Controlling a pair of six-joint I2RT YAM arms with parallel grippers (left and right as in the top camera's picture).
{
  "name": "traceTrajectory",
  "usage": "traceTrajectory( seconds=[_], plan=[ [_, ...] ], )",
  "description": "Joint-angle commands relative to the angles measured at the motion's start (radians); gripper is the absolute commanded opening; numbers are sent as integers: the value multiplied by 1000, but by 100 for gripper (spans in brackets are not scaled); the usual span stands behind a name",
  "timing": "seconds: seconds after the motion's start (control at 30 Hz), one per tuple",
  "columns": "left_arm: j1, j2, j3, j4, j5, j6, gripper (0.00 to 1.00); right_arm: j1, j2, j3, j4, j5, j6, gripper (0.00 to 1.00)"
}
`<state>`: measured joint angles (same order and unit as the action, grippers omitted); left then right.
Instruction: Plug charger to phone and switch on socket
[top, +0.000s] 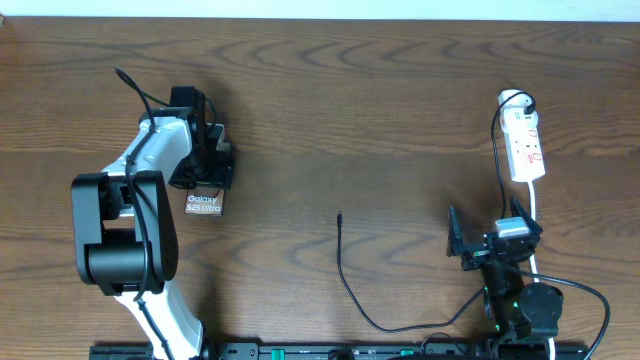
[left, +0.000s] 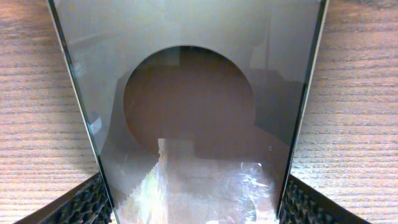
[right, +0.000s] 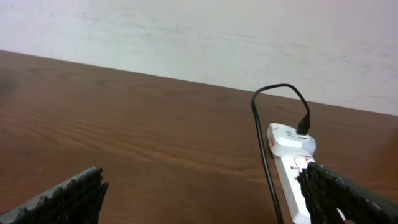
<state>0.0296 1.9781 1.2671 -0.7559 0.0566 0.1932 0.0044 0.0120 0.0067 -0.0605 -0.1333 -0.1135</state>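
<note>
Both sides roughly equidistant from charger tip, cable running fore-aft. Left gripper straddles phone widthwise, can't tell if clamped; right gripper spread wide, empty.

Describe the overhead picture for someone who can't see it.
The left gripper straddles a dark phone on a wooden table. A thin black charger cable lies mid-table, tip unplugged, and the right gripper sits open near a white socket strip.

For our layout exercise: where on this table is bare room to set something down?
Bare wood lies between the phone and the charger, and along the far edge to the socket. Crowded: the left arm over the phone, and the right arm over the white cord.
</note>
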Motion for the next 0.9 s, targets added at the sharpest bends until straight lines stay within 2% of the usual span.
traceTrajectory(
  seconds=[0.0, 0.87],
  plan=[
    [-4, 32, -40, -1, 3, 16, 73, 10, -5, -1, -5, 11, -7, 99],
    [-4, 32, -40, -1, 3, 16, 72, 10, -5, -1, -5, 11, -7, 99]
  ],
)
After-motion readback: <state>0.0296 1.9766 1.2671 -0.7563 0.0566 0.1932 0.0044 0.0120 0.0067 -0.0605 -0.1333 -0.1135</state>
